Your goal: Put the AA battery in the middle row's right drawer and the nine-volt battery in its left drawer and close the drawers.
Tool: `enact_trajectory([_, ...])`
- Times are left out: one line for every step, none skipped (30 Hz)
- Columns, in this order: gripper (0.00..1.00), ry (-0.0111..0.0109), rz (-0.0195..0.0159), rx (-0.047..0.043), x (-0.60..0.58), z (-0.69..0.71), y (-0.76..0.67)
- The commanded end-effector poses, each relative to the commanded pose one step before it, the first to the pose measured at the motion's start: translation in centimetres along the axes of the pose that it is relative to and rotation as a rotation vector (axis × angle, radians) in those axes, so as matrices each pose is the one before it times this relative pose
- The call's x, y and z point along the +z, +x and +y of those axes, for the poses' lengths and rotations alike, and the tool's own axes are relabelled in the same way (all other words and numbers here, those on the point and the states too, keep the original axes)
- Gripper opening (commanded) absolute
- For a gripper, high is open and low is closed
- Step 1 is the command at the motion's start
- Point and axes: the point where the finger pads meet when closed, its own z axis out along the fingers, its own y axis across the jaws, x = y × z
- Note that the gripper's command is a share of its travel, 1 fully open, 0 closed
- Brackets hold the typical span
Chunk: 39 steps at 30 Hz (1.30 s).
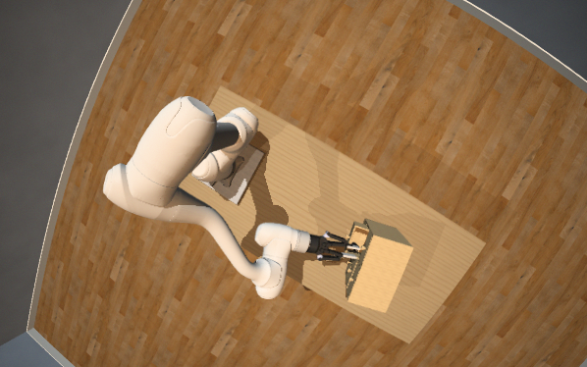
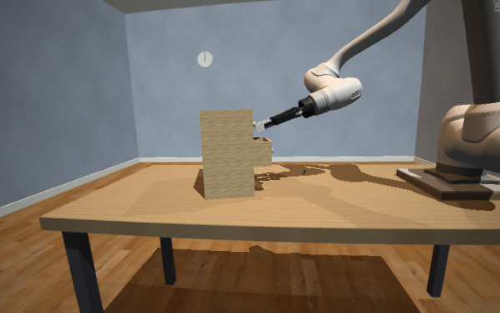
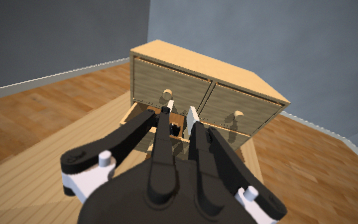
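In the wrist view, the black claw (image 1: 353, 251) (image 2: 258, 126) (image 3: 180, 109) covers much of the open wooden drawer (image 1: 360, 230) (image 2: 262, 154) (image 3: 127, 120) at centre; a small dark object (image 3: 175, 130) lies partly hidden inside, too blurred to name; the lower drawer fronts are mostly blocked by the black linkages; in the exterior view, the pale wooden chest (image 1: 385, 270) (image 2: 227, 155) (image 3: 206, 65) hides its fronts at centre, a dark speck (image 2: 304, 171) right of it is too small to identify, and the right edge cuts off the white arm's base (image 2: 466, 195).
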Motion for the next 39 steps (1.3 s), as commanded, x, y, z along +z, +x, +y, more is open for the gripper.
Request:
enact_trajectory([0.23,-0.00064,-0.00079,-0.00136,0.073,0.107,-0.155])
enact_trajectory([0.26,0.00000,0.00000,0.00000,0.000,0.000,0.000])
enact_trajectory([0.26,0.00000,0.00000,0.00000,0.000,0.000,0.000])
enact_trajectory([1.00,0.00000,0.00000,0.00000,0.000,0.000,0.000])
enact_trajectory([1.00,0.00000,0.00000,0.00000,0.000,0.000,0.000])
enact_trajectory([1.00,0.00000,0.00000,0.00000,0.000,0.000,0.000])
enact_trajectory([1.00,0.00000,0.00000,0.00000,0.000,0.000,0.000])
enact_trajectory([1.00,0.00000,0.00000,0.00000,0.000,0.000,0.000])
enact_trajectory([1.00,0.00000,0.00000,0.00000,0.000,0.000,0.000])
enact_trajectory([1.00,0.00000,0.00000,0.00000,0.000,0.000,0.000])
enact_trajectory([1.00,0.00000,0.00000,0.00000,0.000,0.000,0.000])
enact_trajectory([1.00,0.00000,0.00000,0.00000,0.000,0.000,0.000])
enact_trajectory([1.00,0.00000,0.00000,0.00000,0.000,0.000,0.000])
enact_trajectory([1.00,0.00000,0.00000,0.00000,0.000,0.000,0.000])
enact_trajectory([1.00,0.00000,0.00000,0.00000,-0.001,0.000,0.000])
enact_trajectory([1.00,0.00000,0.00000,0.00000,0.000,0.000,0.000])
enact_trajectory([1.00,0.00000,0.00000,0.00000,0.000,0.000,0.000])
enact_trajectory([1.00,0.00000,0.00000,0.00000,-0.008,0.000,-0.002])
enact_trajectory([1.00,0.00000,0.00000,0.00000,-0.022,0.000,-0.007])
enact_trajectory([1.00,0.00000,0.00000,0.00000,-0.041,0.000,-0.012])
enact_trajectory([1.00,0.00000,0.00000,0.00000,-0.065,0.000,-0.019])
enact_trajectory([1.00,0.00000,0.00000,0.00000,-0.093,0.000,-0.028])
enact_trajectory([1.00,0.00000,0.00000,0.00000,-0.124,0.000,-0.037])
enact_trajectory([1.00,0.00000,0.00000,0.00000,-0.158,0.000,-0.048])
enact_trajectory([1.00,0.00000,0.00000,0.00000,-0.194,0.000,-0.058])
enact_trajectory([1.00,0.00000,0.00000,0.00000,-0.231,-0.001,-0.070])
enact_trajectory([1.00,0.00000,0.00000,0.00000,-0.268,0.001,-0.080])
enact_trajectory([1.00,0.00000,0.00000,0.00000,-0.306,0.000,-0.092])
enact_trajectory([1.00,0.00000,0.00000,0.00000,-0.343,0.000,-0.103])
enact_trajectory([1.00,0.00000,0.00000,0.00000,-0.380,0.000,-0.114])
enact_trajectory([1.00,0.00000,0.00000,0.00000,-0.414,0.000,-0.124])
enact_trajectory([1.00,0.00000,0.00000,0.00000,-0.447,0.000,-0.134])
enact_trajectory([1.00,0.00000,0.00000,0.00000,0.000,0.000,0.000])
enact_trajectory([1.00,0.00000,0.00000,0.00000,0.000,0.000,0.000])
enact_trajectory([1.00,0.00000,0.00000,0.00000,-0.478,0.000,-0.144])
enact_trajectory([1.00,0.00000,0.00000,0.00000,-0.506,0.000,-0.152])
enact_trajectory([1.00,0.00000,0.00000,0.00000,-0.531,0.000,-0.159])
enact_trajectory([1.00,0.00000,0.00000,0.00000,-0.553,0.000,-0.166])
enact_trajectory([1.00,0.00000,0.00000,0.00000,-0.572,0.000,-0.172])
